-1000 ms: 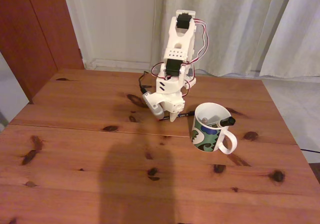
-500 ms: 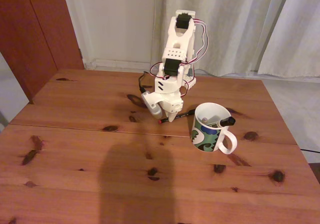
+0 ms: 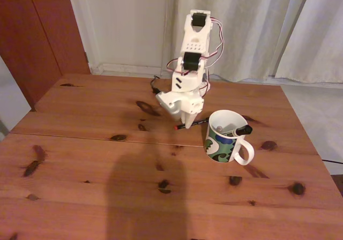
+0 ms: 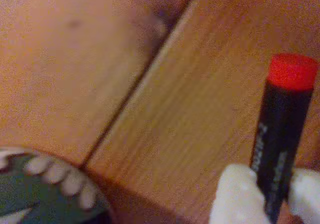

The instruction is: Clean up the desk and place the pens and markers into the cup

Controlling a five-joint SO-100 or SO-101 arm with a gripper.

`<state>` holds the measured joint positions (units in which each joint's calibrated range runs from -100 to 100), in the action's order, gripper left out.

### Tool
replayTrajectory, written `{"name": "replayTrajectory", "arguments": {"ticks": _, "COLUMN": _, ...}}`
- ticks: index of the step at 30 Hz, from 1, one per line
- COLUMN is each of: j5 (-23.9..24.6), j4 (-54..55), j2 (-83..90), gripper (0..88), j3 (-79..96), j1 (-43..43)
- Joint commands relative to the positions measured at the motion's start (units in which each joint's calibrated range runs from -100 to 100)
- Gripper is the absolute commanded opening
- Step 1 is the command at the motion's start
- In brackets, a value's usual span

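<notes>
One slim black pen with a red tip [image 4: 283,134] sat pinched in my white two-finger gripper [image 3: 186,123], lying roughly level, seemingly just left of the white patterned ceramic cup [image 3: 225,138] in the fixed view.

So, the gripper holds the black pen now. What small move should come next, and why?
Probably a little more lift, then a swing toward the cup. In the wrist view the gripper is shut on the black pen, red tip up. In the fixed view the pen hangs low beside the cup, below its rim, so it likely needs height to clear it. A marker already sits in the cup.
</notes>
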<state>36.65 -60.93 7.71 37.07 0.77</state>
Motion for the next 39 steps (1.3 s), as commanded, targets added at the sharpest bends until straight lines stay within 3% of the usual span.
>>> {"name": "replayTrajectory", "arguments": {"ticks": 1, "j5": -1.3, "j4": 0.2, "j2": 6.6, "gripper": 0.9, "j3": -0.4, "j1": 0.5}}
{"name": "replayTrajectory", "arguments": {"ticks": 31, "j5": -1.1, "j4": 3.4, "j2": 37.6, "gripper": 0.9, "j3": -1.2, "j1": 7.1}}
{"name": "replayTrajectory", "arguments": {"ticks": 39, "j5": 4.9, "j4": 15.1, "j2": 38.2, "gripper": 0.9, "j3": -1.2, "j1": 8.8}}
